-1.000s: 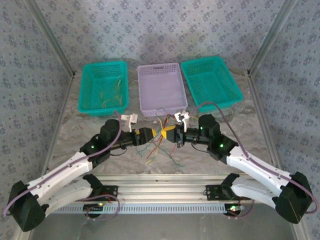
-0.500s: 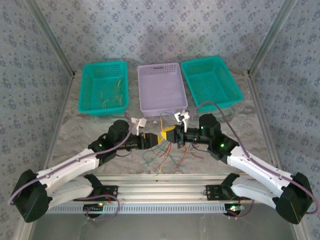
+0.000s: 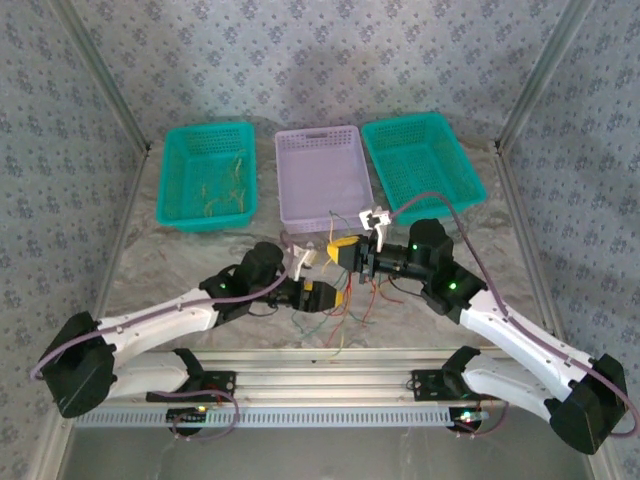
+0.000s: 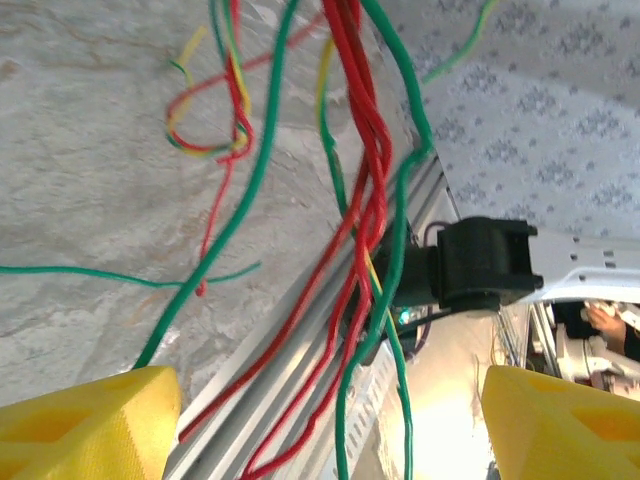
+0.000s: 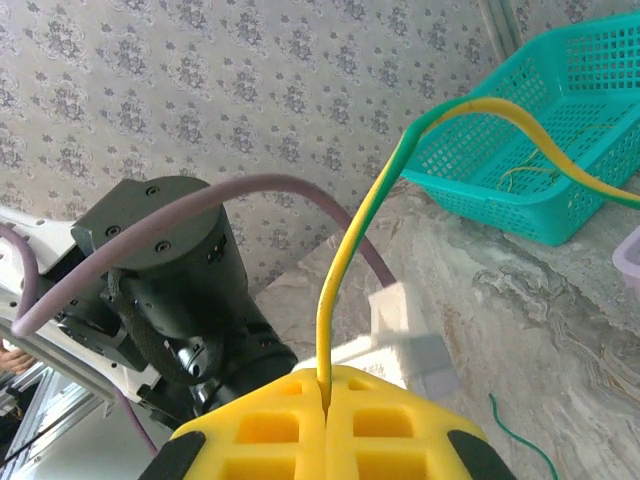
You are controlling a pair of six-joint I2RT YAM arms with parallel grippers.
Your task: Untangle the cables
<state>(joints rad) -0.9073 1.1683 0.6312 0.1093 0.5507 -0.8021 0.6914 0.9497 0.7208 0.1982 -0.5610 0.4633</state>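
The table (image 3: 180, 270) carries three baskets along its far edge. The left basket (image 3: 170, 180), teal, sits toward the far-left corner and holds thin yellowish strands too fine to make out. The purple basket (image 3: 318, 133) is in the middle, and the right basket (image 3: 425, 165), also teal, sits toward the far-right corner.

The left gripper (image 3: 324, 297) (image 4: 330, 430) has its yellow fingers spread wide, with their bases cut off at the bottom of the wrist view. Red and green strands hang loose between them, none pinched.

The right gripper (image 3: 343, 248) (image 5: 325, 395) is pressed closed on a yellow cable (image 5: 335, 290), green along one side, which runs out of frame.

The cables (image 3: 352, 305) (image 4: 365, 190) dangle in a tangle between the grippers, over the near-middle of the table. Whether their ends touch the table cannot be told.
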